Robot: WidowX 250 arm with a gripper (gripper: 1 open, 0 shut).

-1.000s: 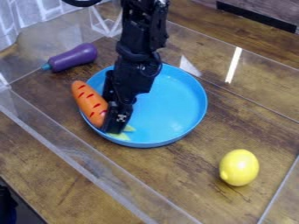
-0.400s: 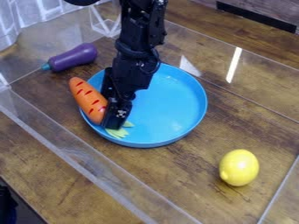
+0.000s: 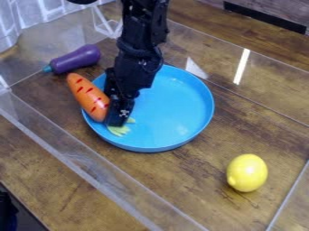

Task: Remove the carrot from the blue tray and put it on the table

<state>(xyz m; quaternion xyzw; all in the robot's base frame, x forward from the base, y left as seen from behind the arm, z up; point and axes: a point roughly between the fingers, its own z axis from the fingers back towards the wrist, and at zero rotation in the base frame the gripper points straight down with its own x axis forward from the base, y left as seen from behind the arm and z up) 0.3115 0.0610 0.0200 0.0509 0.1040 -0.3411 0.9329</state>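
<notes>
The orange carrot [image 3: 82, 93] lies across the left rim of the round blue tray [image 3: 183, 106], with its green leafy tip [image 3: 118, 129] inside the tray. My black gripper [image 3: 115, 110] points down at the carrot's lower end, right against its right side. The dark fingers blend together, so I cannot make out how far apart they stand or whether they pinch the carrot. The tray rests on the dark wood table [image 3: 145, 191].
A purple eggplant [image 3: 75, 59] lies on the table behind the tray's left side. A yellow lemon [image 3: 248, 171] sits at the front right. Clear plastic walls [image 3: 49, 135] border the table on the left and front.
The gripper has shifted slightly left against the carrot, and the carrot has slid a little up and left on the tray's rim.
</notes>
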